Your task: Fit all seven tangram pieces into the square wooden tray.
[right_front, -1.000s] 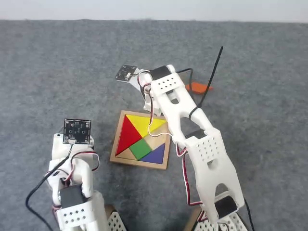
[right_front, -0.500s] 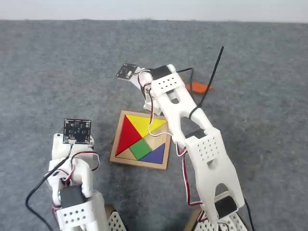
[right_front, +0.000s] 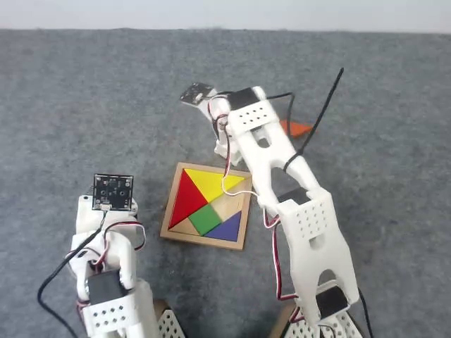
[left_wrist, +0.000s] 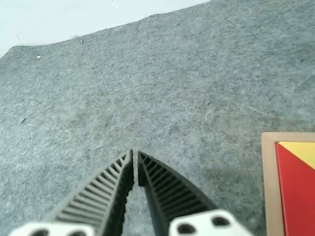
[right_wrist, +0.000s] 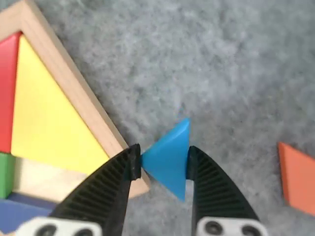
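The right gripper (right_wrist: 163, 160) has its jaws clamped on a light blue triangle (right_wrist: 167, 160), pinching two of its edges just outside the wooden tray (right_wrist: 74, 83), close to the rim beside the yellow piece (right_wrist: 54, 123). The hold is narrow. If the triangle pivots between the jaws or a corner catches the rim on the way in, it could twist out or land tilted on the wood.

Nothing steadies the tray, so a nudge might slide it over the grey worktop (right_front: 84, 105). The left gripper (left_wrist: 134, 155) hangs over bare felt toward the worktop's left edge, jaws together on nothing.

An orange piece (right_wrist: 298, 179) lies apart on the felt, toward the far right of the worktop.

The right wrist view shows the grasp itself, which the right arm (right_front: 271, 151) covers in the high view. The high view alone gives the whole tray — red, yellow, green and dark blue pieces seated, bare wood patches between them.
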### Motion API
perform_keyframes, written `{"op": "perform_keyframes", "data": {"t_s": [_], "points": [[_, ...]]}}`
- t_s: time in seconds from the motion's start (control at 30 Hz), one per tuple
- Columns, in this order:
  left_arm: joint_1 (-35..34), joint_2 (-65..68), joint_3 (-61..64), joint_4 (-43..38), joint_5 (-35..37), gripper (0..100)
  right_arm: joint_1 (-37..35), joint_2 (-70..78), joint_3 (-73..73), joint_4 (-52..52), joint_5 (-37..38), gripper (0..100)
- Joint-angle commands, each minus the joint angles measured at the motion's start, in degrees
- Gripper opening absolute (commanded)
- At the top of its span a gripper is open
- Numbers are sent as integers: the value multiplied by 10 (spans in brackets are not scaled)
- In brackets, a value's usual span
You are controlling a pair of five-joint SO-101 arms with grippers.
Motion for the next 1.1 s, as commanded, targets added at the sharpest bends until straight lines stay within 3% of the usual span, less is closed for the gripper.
{"op": "perform_keyframes", "data": {"t_s": [0.0, 0.17, 0.4, 0.63, 0.87, 1.07], "points": [[-2, -11, -7, 0, -7, 15, 1, -72, -20, 28, -12, 108], [-2, -11, -7, 0, -7, 15, 1, -115, -20, 80, -34, 108], [-2, -11, -7, 1, -7, 15, 0, -155, 13, 145, -211, 108], [-2, -11, -7, 1, -7, 15, -54, -225, 144, 139, -295, 108], [-2, -11, -7, 1, -7, 15, -138, -279, 312, 32, -329, 108], [-2, -11, -7, 2, -7, 15, -148, -286, 386, -36, -303, 108]]}}
